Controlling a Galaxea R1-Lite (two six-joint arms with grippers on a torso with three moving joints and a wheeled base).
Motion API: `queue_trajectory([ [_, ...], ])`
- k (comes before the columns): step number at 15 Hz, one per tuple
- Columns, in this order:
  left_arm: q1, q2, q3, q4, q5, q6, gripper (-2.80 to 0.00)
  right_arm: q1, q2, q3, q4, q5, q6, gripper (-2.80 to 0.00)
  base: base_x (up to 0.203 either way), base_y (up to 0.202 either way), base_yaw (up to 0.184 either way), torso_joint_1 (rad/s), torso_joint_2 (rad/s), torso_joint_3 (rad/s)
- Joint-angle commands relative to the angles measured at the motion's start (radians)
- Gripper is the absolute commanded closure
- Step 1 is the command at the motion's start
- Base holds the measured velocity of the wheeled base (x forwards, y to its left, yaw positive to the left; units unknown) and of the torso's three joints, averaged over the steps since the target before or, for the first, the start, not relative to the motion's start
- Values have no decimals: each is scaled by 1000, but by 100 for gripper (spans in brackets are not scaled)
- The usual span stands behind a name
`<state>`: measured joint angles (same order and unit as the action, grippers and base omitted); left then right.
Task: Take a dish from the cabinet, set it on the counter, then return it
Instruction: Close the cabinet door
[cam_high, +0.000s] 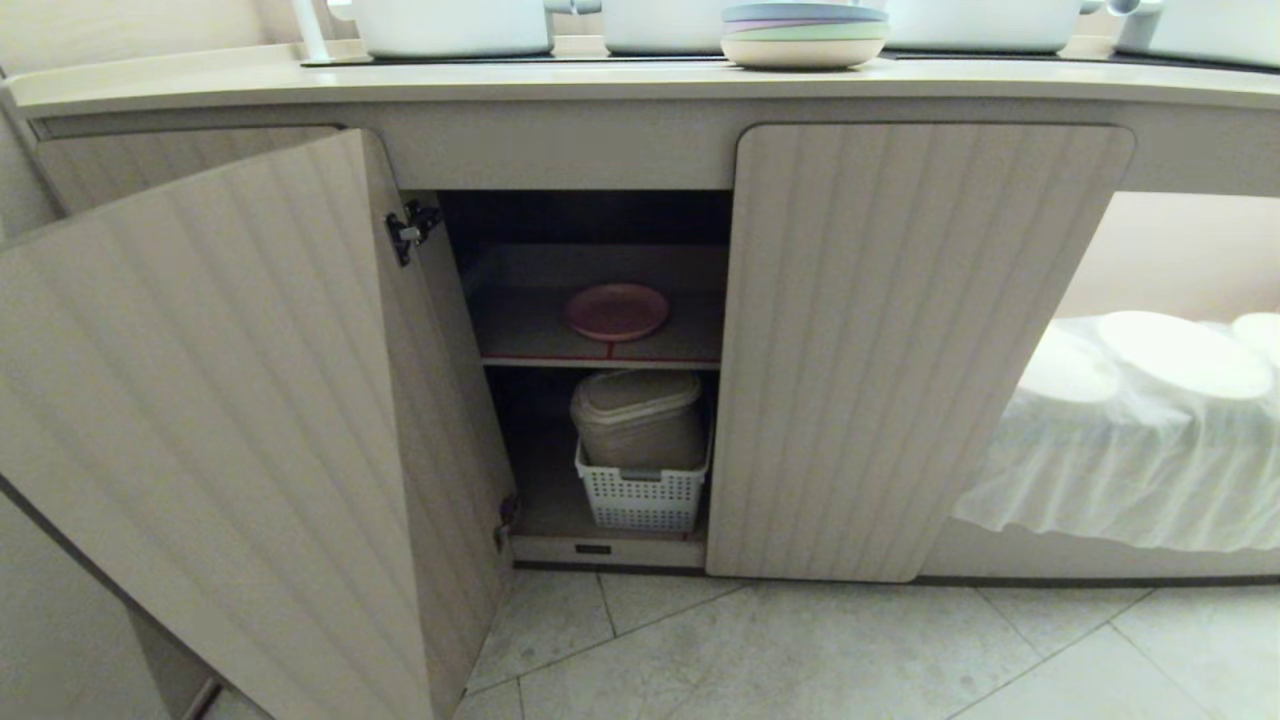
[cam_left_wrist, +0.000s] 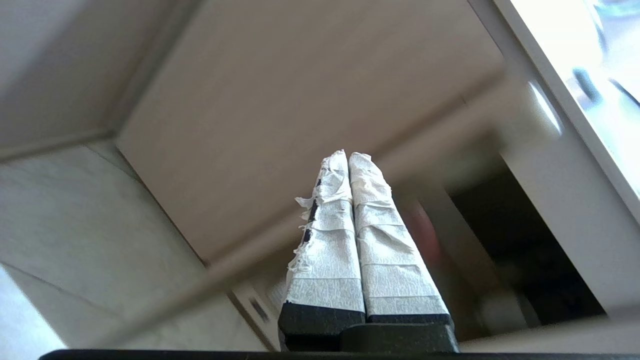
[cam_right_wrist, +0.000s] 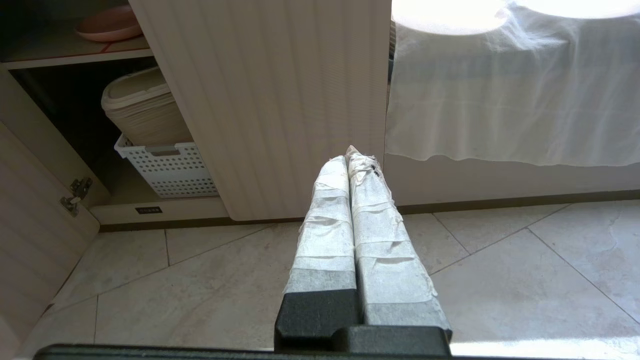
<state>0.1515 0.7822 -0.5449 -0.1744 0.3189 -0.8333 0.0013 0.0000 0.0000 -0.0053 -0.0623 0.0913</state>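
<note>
The left door (cam_high: 220, 400) of the cabinet (cam_high: 560, 150) stands wide open. Near it the left gripper (cam_left_wrist: 347, 156) has its jaws pressed together and holds nothing; it shows only in its own wrist view, before the door panel. Inside, the dish (cam_high: 616, 311) lies flat on the red-edged shelf (cam_high: 600, 360), alone. Under the shelf a white basket (cam_high: 640, 495) carries a beige container (cam_high: 640, 420). The right door (cam_high: 900, 350) is closed. Before it, low over the floor tiles (cam_right_wrist: 200, 280), the right gripper (cam_right_wrist: 354, 156) has its jaws together and empty. On the surface (cam_high: 640, 85) above, stacked plates (cam_high: 803, 35) stand. At far right hangs a white cloth (cam_high: 1130, 450).
</note>
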Motion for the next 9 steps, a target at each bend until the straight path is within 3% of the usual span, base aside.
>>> queue_trajectory([
  [1, 102, 62, 1, -34, -50, 10, 0, 0, 0, 0, -1, -1, 1, 0, 0, 0, 0, 0, 0, 0],
  [3, 184, 78, 4, -45, -102, 19, 0, 0, 0, 0, -1, -1, 1, 0, 0, 0, 0, 0, 0, 0],
  [9, 192, 28, 57, -46, -233, 20, 0, 0, 0, 0, -1, -1, 1, 0, 0, 0, 0, 0, 0, 0],
])
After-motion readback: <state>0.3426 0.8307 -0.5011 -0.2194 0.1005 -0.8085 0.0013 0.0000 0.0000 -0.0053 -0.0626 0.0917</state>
